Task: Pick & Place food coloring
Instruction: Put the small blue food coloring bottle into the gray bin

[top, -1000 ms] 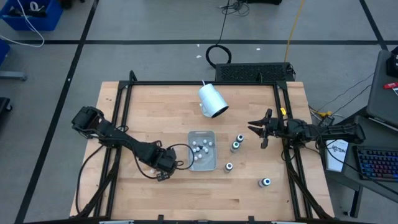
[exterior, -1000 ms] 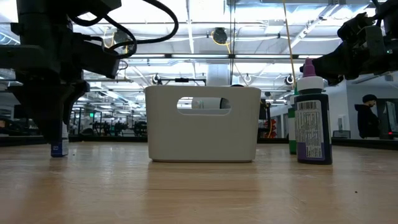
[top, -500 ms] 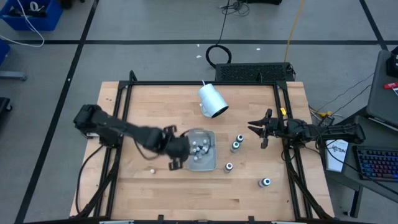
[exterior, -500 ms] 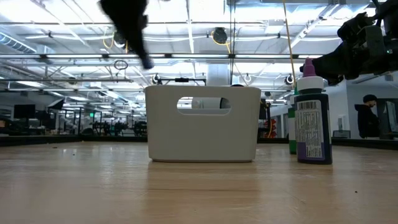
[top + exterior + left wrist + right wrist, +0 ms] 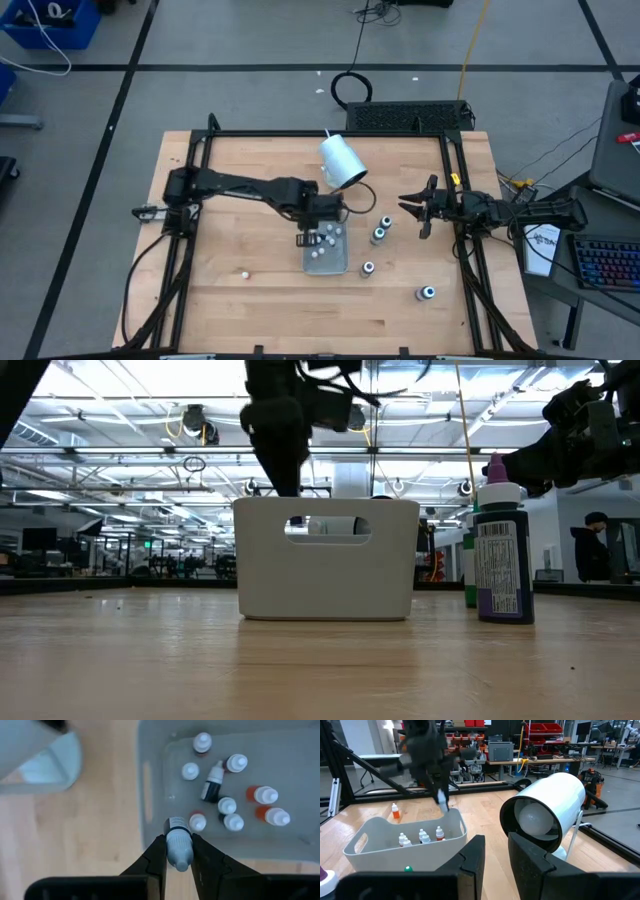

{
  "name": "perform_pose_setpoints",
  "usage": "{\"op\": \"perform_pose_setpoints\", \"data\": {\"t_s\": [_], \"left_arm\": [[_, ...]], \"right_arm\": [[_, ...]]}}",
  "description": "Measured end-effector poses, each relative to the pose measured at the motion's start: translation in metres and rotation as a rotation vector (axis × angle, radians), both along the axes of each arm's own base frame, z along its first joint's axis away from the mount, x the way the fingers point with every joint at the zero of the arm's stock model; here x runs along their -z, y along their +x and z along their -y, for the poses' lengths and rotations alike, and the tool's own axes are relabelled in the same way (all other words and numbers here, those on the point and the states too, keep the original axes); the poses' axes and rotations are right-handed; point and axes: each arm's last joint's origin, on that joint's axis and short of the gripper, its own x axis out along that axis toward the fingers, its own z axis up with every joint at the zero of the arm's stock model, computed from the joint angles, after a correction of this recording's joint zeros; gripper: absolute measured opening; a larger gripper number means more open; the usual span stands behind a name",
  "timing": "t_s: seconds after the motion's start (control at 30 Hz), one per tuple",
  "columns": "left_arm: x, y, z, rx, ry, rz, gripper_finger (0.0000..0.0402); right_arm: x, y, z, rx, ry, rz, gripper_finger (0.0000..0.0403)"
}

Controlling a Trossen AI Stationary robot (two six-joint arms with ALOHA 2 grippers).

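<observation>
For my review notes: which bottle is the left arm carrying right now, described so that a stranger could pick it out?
Find the pale tray at the middle of the table; the left pincer hangs over its edge nearest the white lamp. The small bottle clamped between its fingers is the one: unlike the bottles lying in the tray, it is up in the air.

Grey floor (image 5: pixel 250 95) (black lines), bright ceiling lights (image 5: pixel 120 400), red shelving (image 5: pixel 540 737).
</observation>
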Motion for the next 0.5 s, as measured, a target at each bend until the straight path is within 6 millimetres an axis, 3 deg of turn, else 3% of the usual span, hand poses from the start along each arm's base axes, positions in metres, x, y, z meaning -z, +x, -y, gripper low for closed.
{"op": "perform_pose_setpoints", "data": {"t_s": [0.3,0.5], "left_arm": [[0.035,0.014,-0.003,0.043,0.0,-0.082,0.0065],[0.042,0.019,-0.012,0.024,-0.02,-0.072,0.0065]], "right_arm": [[0.0,0.0,0.0,0.0,0.0,0.0,0.0077],[0.0,0.0,0.0,0.0,0.0,0.0,0.0077]]}}
